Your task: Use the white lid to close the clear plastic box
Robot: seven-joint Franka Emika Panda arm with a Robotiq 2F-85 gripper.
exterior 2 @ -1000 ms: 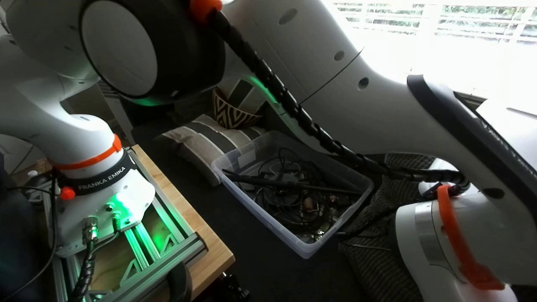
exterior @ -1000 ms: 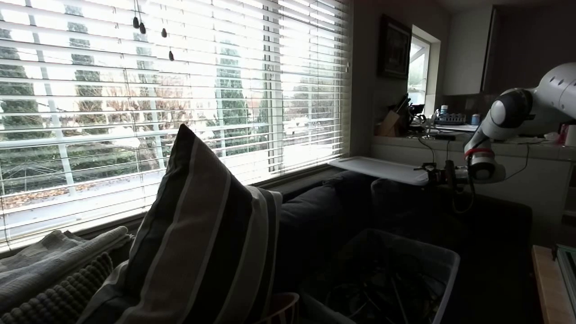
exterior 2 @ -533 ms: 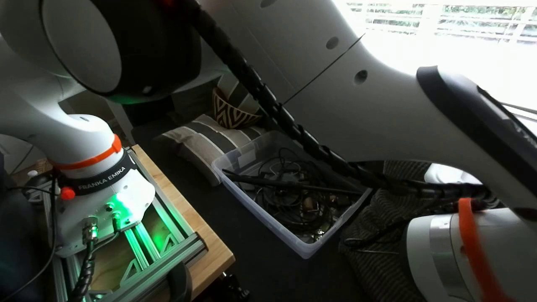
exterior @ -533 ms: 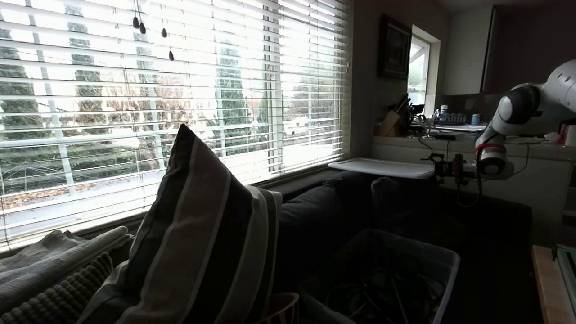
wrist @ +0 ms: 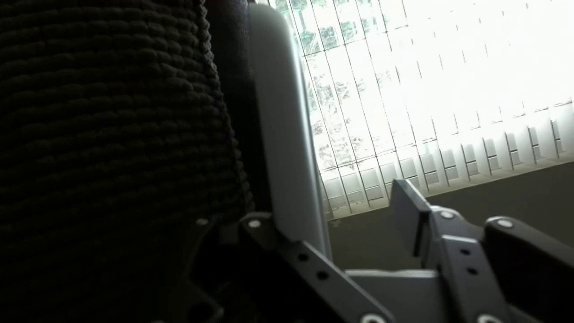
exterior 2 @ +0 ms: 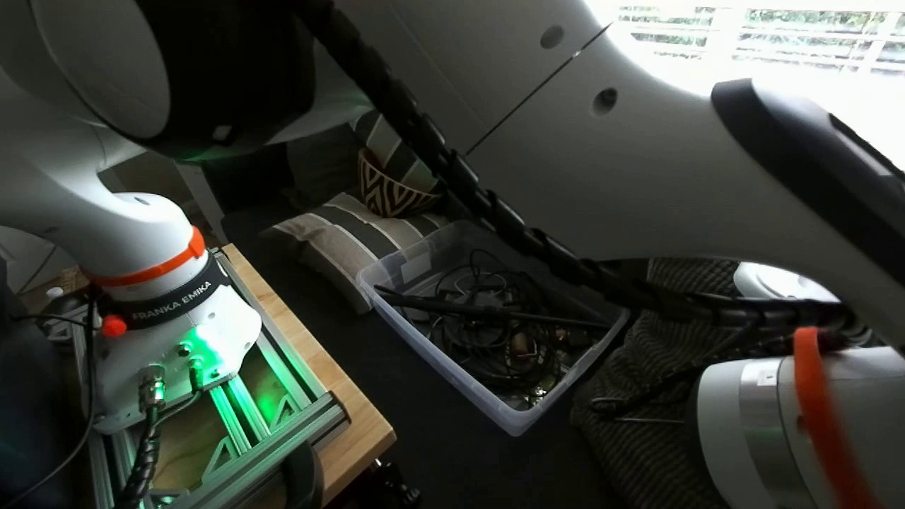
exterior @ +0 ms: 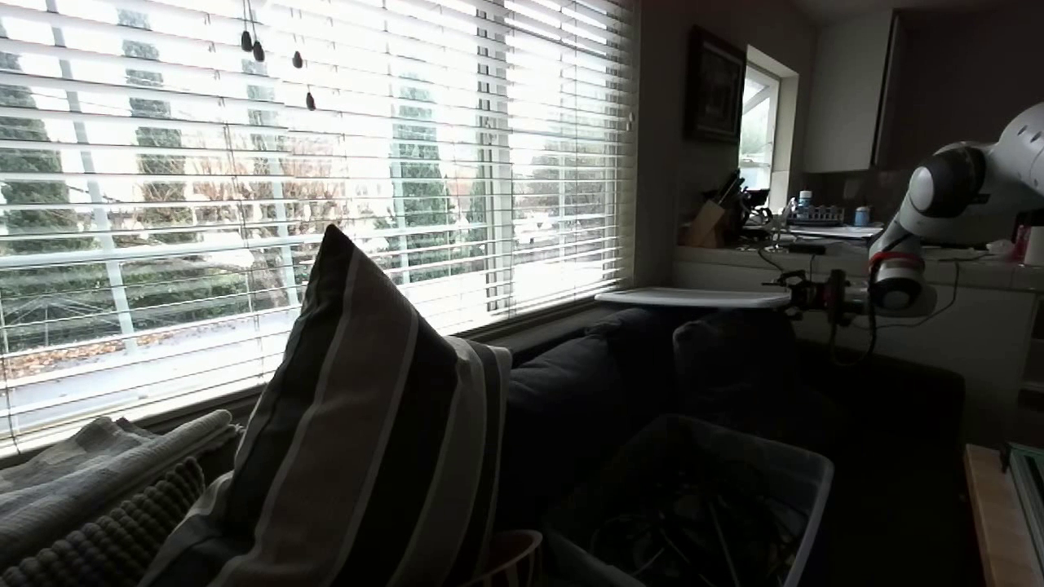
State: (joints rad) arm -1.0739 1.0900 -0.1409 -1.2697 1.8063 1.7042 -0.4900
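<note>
The white lid (exterior: 693, 297) lies almost level above the dark sofa back in an exterior view, its near end at my gripper (exterior: 791, 289). In the wrist view the lid (wrist: 287, 134) runs edge-on between the jaws of my gripper (wrist: 338, 220). It is close to the left finger; whether they touch I cannot tell. A clear gap separates the lid from the right finger (wrist: 408, 215), so the jaws are open. The clear plastic box (exterior 2: 438, 359), uncovered and full of dark cables, sits lower down in both exterior views.
A striped cushion (exterior: 367, 456) stands in the foreground of an exterior view. A patterned basket (exterior 2: 392, 189) and another striped cushion (exterior 2: 339, 237) lie beyond the box. Knitted fabric (wrist: 112, 112) hangs close along the lid. Window blinds (exterior: 326, 163) are behind the sofa.
My gripper has moved up and to the right in an exterior view. The lid's near end has risen with it, and the lid now appears flatter. The box has stayed put.
</note>
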